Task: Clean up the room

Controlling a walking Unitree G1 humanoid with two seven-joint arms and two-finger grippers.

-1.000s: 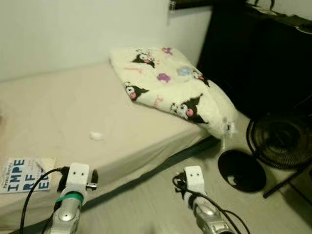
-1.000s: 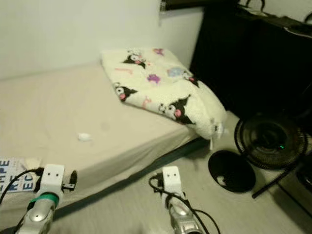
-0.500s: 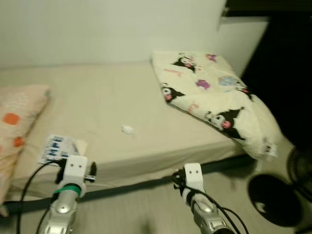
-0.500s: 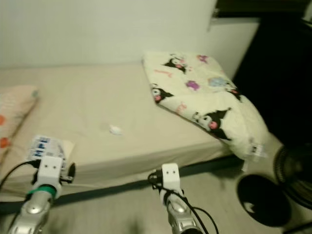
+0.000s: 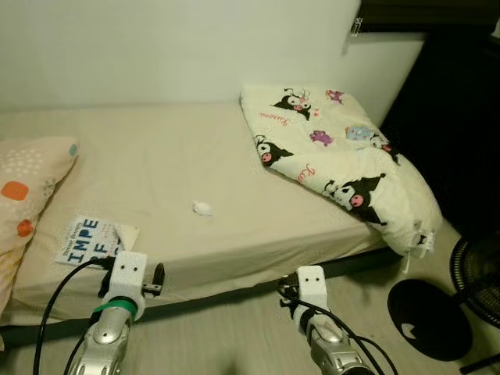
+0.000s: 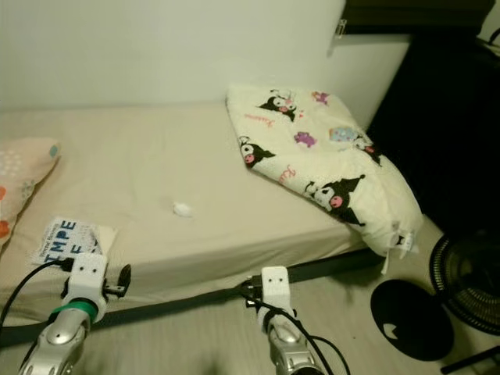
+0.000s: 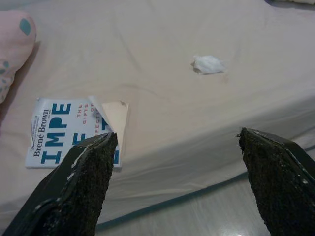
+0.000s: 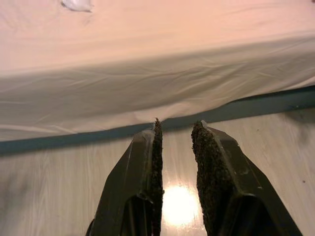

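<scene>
Left gripper (image 7: 177, 162): held low before the near edge of the low beige-sheeted mattress (image 5: 156, 168), over the pale wooden floor (image 8: 59, 196); its two black fingers stand wide apart with nothing between them.
Right gripper (image 8: 174, 132): also low before the mattress's near edge, to the right of the left gripper; its fingers are drawn close, a narrow gap between them, holding nothing.
Floor edge: a dark teal strip (image 8: 275, 101) runs along the foot of the mattress, just beyond the right gripper's fingertips.
Paperback book with white cover and blue lettering (image 7: 69, 130): lies flat near the mattress's front edge, its cover corner curled up; in the left wrist view it sits just beyond the left gripper's one finger, apart from it.
Small crumpled white tissue (image 5: 202, 208): on the bare sheet toward the middle of the mattress, farther in than the book and to its right; in the left wrist view it lies ahead of the open gap between the fingers, well apart from both.
Peach pillow with orange and teal dots (image 5: 27, 183): at the mattress's left end, beside the book.
Cream folded blanket printed with black cartoon figures (image 5: 336, 160): on the mattress's far right corner, hanging over the right edge.
Black round fan base (image 5: 428, 319): on the floor right of the mattress, below the blanket's hanging end.
White wall (image 5: 172, 47): behind the mattress.
</scene>
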